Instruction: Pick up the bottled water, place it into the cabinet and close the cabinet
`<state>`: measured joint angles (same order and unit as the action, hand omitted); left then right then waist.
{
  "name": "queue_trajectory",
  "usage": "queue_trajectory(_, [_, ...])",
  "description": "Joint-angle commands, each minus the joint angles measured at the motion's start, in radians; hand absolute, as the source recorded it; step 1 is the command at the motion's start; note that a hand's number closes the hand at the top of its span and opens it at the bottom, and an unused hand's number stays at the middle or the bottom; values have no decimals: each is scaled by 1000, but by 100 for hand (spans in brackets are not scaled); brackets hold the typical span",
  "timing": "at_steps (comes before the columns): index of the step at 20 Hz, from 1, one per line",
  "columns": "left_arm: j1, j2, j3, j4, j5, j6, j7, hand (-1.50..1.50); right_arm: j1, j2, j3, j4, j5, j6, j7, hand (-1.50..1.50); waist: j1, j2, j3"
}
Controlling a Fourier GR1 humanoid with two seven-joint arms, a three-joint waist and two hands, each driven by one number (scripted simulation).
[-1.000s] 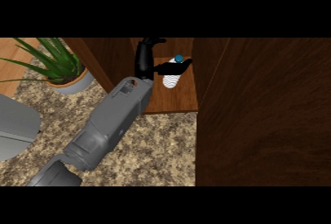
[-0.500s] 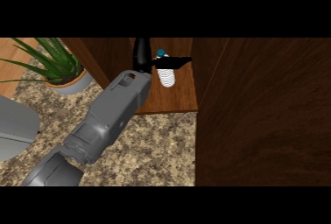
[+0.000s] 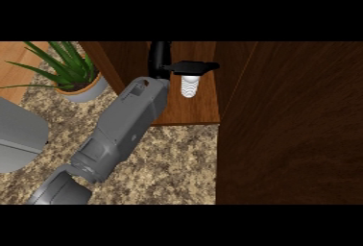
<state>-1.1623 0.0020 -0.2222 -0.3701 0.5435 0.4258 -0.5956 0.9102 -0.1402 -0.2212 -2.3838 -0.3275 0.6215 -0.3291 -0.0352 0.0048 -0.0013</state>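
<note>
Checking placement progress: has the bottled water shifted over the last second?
Yes. The bottled water in the left robot hand moved slightly right, toward the dark cabinet door.

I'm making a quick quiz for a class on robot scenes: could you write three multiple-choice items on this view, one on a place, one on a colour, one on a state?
1. Where is the bottled water?
A. on the cabinet's wooden shelf
B. on the stone counter
C. in the plant's pot

2. What colour is the hand over the bottle?
A. white
B. black
C. orange

3. What is the state of the cabinet door?
A. open
B. closed over the shelf
C. missing

Answers: 1 A, the bottle shows against the shelf inside the cabinet; 2 B, the hand is black on a grey forearm; 3 A, the door stands aside at the right and the shelf is exposed.
</note>
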Motion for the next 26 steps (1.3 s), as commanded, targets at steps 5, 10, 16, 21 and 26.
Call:
queue_trajectory(5, [94, -2, -63, -182, 14, -68, 75, -150, -11, 18, 27, -133, -42, -30, 95, -150, 34, -8, 0])
queue_trajectory(10, [240, -2, -192, -424, 74, 22, 109, -150, -41, 1, 14, -104, -74, -48, 115, -150, 38, -10, 1])
queue_trajectory(16, [485, 18, -274, -703, 22, 29, 149, -150, 53, 14, 31, -173, -53, -29, 95, -150, 60, -22, 0])
queue_trajectory(21, [602, 29, -348, -916, -6, 99, 223, -150, 58, 4, 36, -199, -61, -56, 127, -150, 50, -18, 0])
queue_trajectory(26, [776, 102, -392, -1109, -22, 91, 252, -150, -35, -18, 85, -135, -10, -39, 140, -150, 47, -10, 1])
